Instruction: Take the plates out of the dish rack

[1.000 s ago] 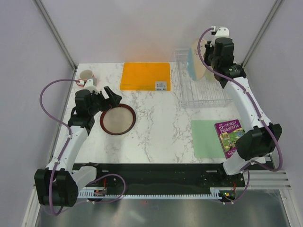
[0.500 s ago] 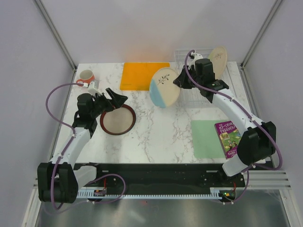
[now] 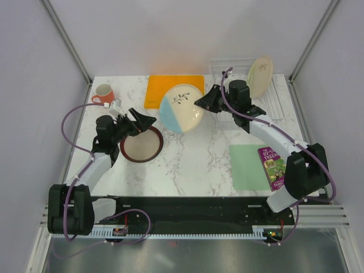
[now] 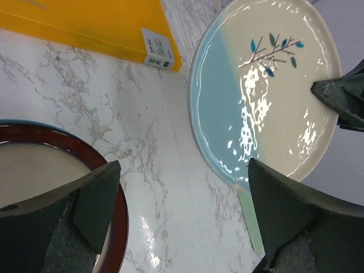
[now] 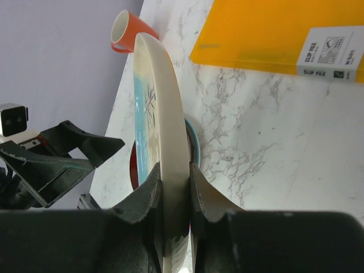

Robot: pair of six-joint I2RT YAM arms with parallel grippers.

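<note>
blue-and-cream plate [image 3: 181, 108] now further left, twd left fingers [image 3: 143, 118], which gape; right fingers [image 3: 202, 103] clamp its rim.

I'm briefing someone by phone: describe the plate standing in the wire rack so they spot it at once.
Look to the white wire dish rack at the far right corner of the marble table. A round cream plate with a small sprig stands in it. It alone is all cream: the blue-and-cream plate is in the right gripper, and the dark-red-rimmed plate lies flat.
</note>
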